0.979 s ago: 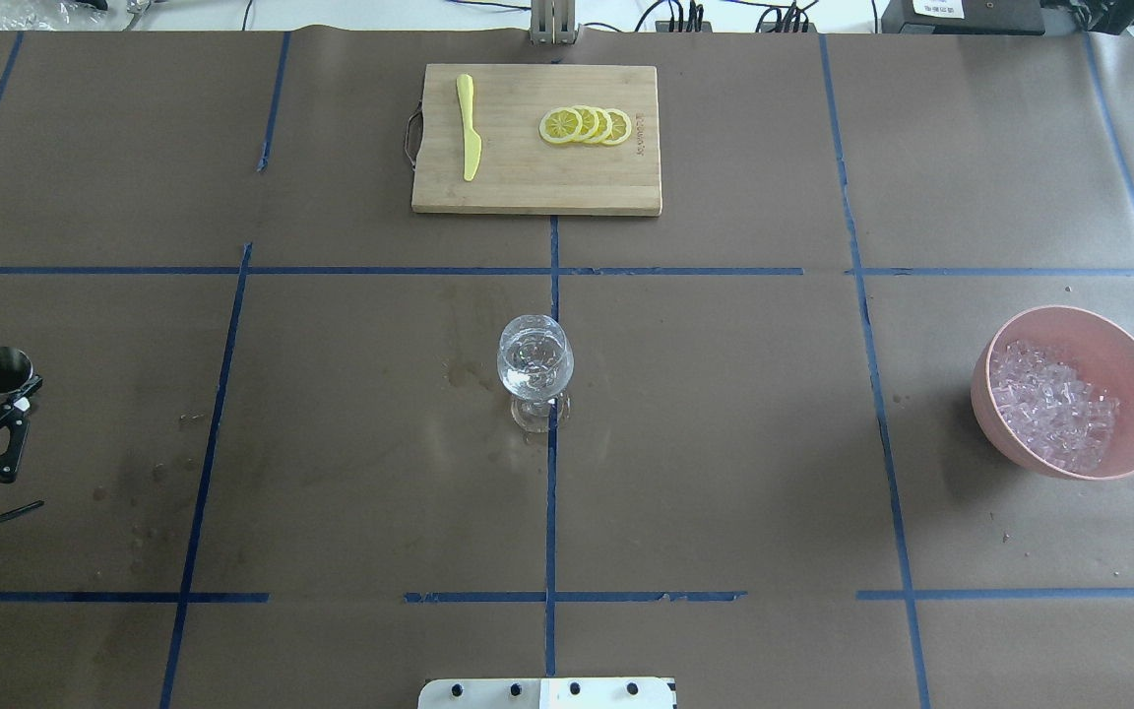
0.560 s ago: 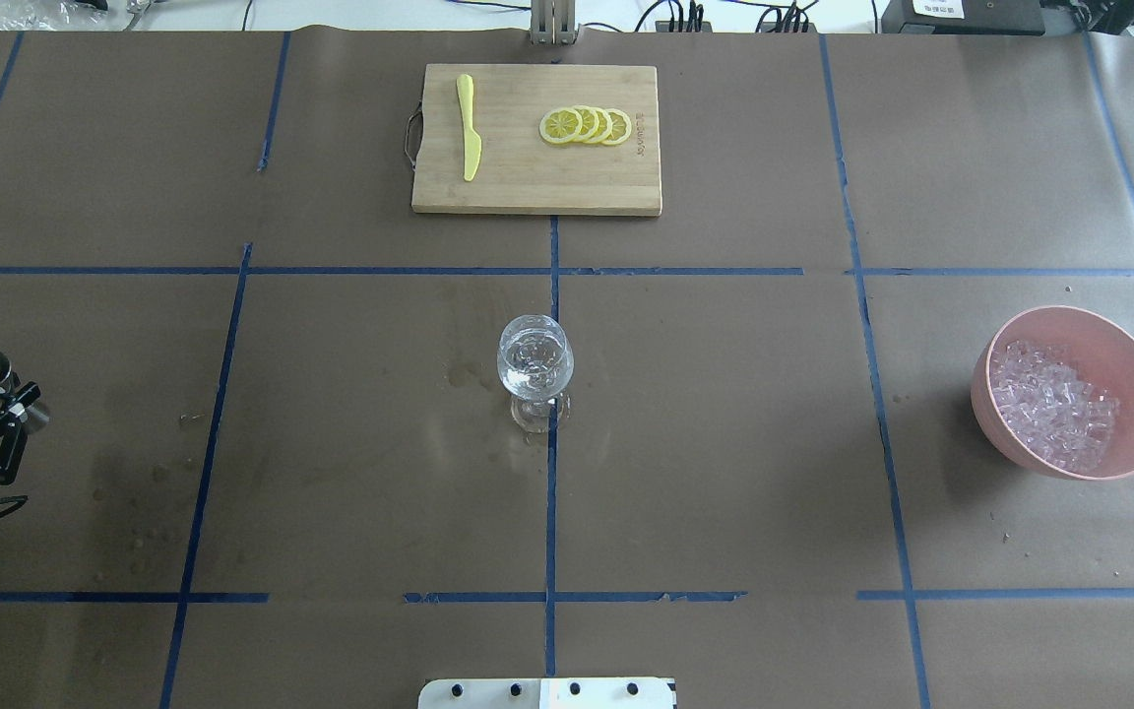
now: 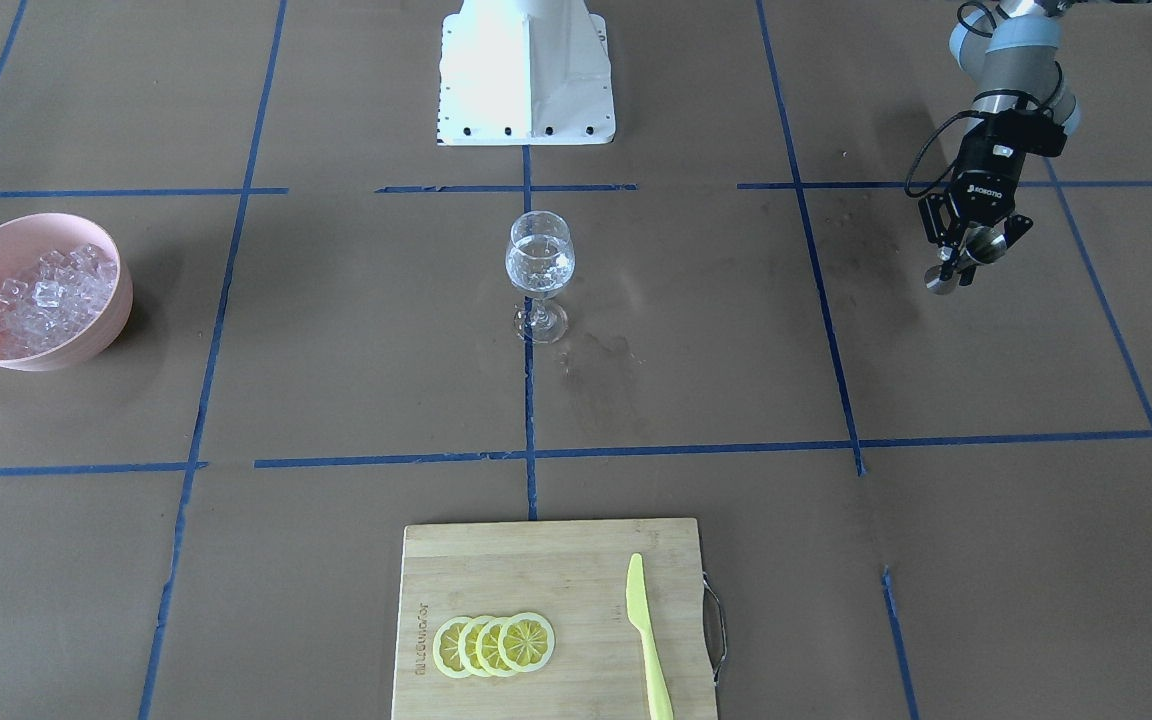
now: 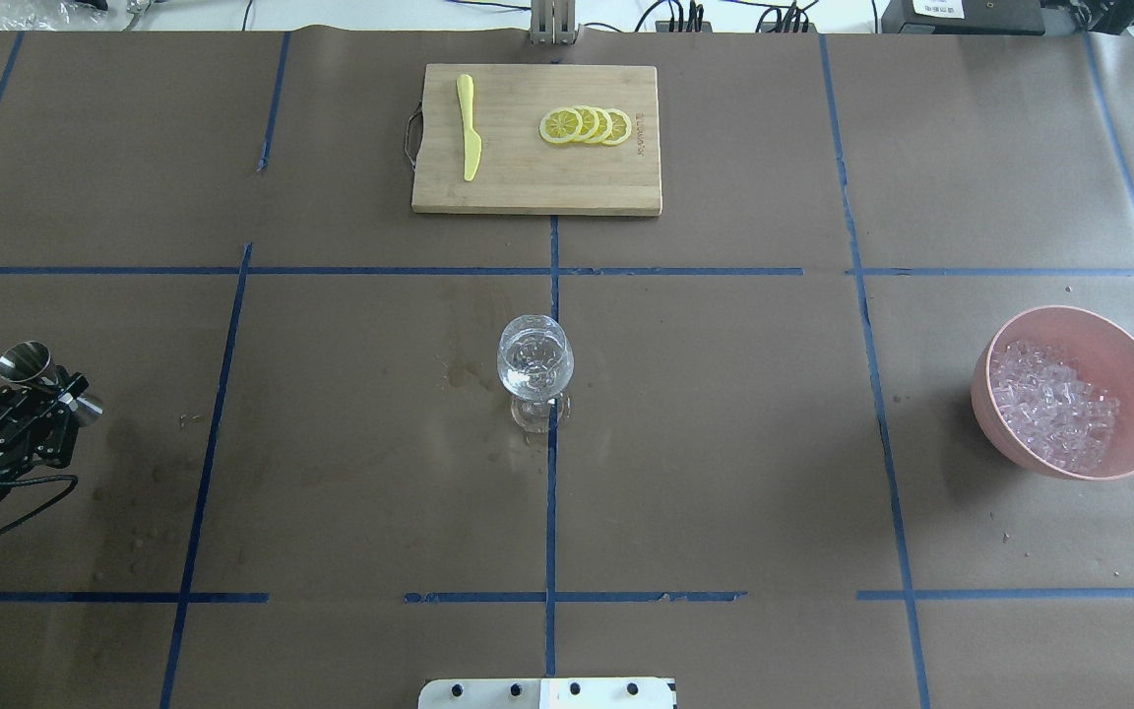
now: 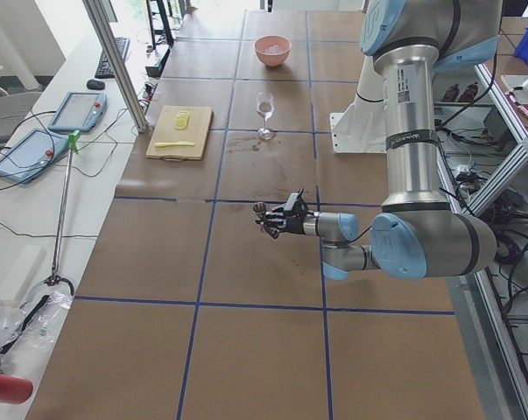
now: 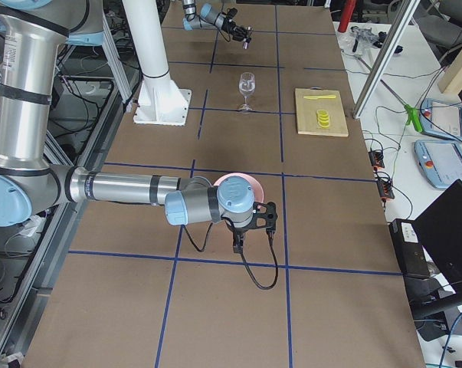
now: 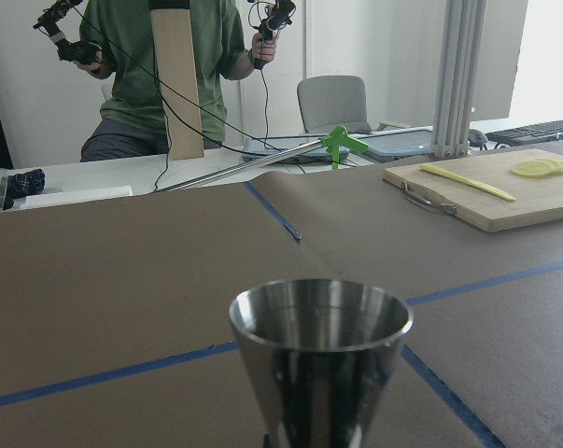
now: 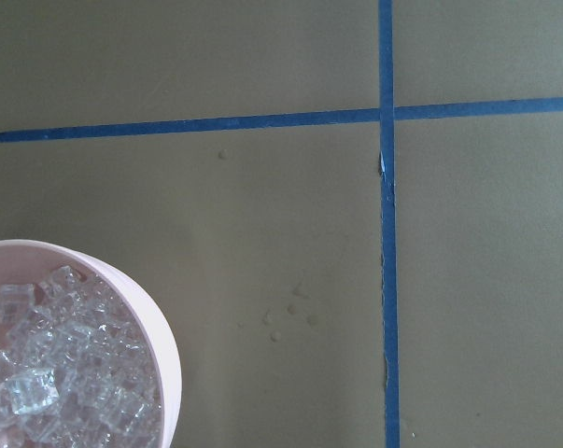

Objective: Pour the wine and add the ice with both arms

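Observation:
My left gripper (image 4: 57, 392) is shut on a steel jigger (image 4: 31, 366) at the table's left side, well left of the wine glass (image 4: 535, 359). In the front-facing view the left gripper (image 3: 969, 256) holds the jigger (image 3: 981, 245) above the table. The jigger (image 7: 320, 353) shows at the lower middle of the left wrist view; no wine shows in it. The glass (image 3: 539, 262) stands upright at the centre. The ice (image 4: 1049, 406) lies heaped in a pink bowl (image 4: 1133, 379) at the right. My right gripper (image 6: 252, 228) shows only in the exterior right view, beside the bowl; it is open. The right wrist view shows ice (image 8: 48, 373).
A wooden cutting board (image 4: 535, 187) with lemon slices (image 4: 587, 126) and a yellow knife (image 4: 469, 128) lies at the far middle. The white base block (image 3: 526, 70) stands at the robot's side. Small wet spots mark the paper near the glass. An operator (image 7: 169, 56) stands beyond the table.
My left gripper has moved down and turned, with the jigger in it, and the jigger now leans. The glass and the bowl have not moved.

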Available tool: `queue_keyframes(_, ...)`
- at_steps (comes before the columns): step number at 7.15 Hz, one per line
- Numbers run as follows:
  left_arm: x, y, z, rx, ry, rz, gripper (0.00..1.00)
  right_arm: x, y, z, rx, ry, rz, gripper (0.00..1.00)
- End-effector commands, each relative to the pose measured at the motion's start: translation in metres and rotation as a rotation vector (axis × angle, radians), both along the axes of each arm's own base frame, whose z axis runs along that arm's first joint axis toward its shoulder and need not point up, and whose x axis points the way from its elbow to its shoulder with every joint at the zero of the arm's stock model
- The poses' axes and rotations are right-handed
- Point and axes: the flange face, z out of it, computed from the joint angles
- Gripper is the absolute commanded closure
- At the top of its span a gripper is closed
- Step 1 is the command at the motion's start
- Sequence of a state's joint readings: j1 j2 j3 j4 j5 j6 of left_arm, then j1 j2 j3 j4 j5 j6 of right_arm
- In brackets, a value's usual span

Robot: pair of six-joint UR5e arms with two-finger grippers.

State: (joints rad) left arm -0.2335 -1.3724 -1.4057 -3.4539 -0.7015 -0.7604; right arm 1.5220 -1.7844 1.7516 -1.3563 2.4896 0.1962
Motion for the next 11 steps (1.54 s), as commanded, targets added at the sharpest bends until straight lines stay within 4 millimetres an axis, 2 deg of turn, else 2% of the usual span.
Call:
queue_keyframes(1,0.008,-0.002,-0.004,0.003,0.016,-0.014,1.00,0.000,0.001,0.001,-0.002,0.000,0.000,0.00)
queue_keyframes(11,0.032,0.008,-0.007,0.002,0.011,0.031,1.00,-0.001,0.001,0.001,-0.004,0.000,-0.001,0.00)
